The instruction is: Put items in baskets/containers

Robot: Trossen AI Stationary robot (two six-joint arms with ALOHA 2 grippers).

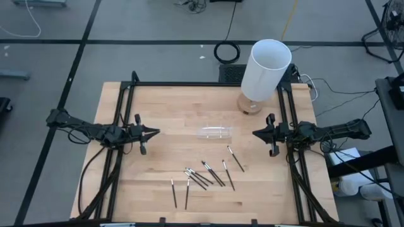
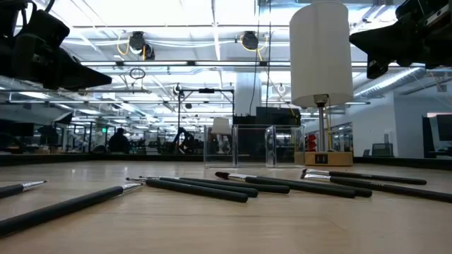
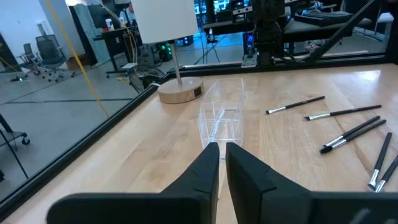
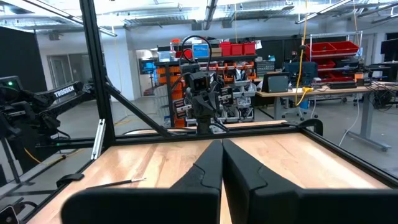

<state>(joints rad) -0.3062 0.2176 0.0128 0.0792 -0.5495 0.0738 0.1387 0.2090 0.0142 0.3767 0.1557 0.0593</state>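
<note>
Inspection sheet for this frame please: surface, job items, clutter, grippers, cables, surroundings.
Surface: bare wooden table.
Job's things: about nine brushes loose near the front edge; clear tray at centre, looks empty.
Clutter: white lamp at the back right.
Grippers: left gripper nearly shut, right gripper shut, both hovering, holding nothing.
Cables: coil on the floor behind the table.
Surroundings: workshop benches.

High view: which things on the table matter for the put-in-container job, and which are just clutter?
Job items:
- brushes, loose on the table
- clear tray, nothing visible in it

Just lying about:
- white lamp on its wooden base
- cable coil beyond the table edge
</note>
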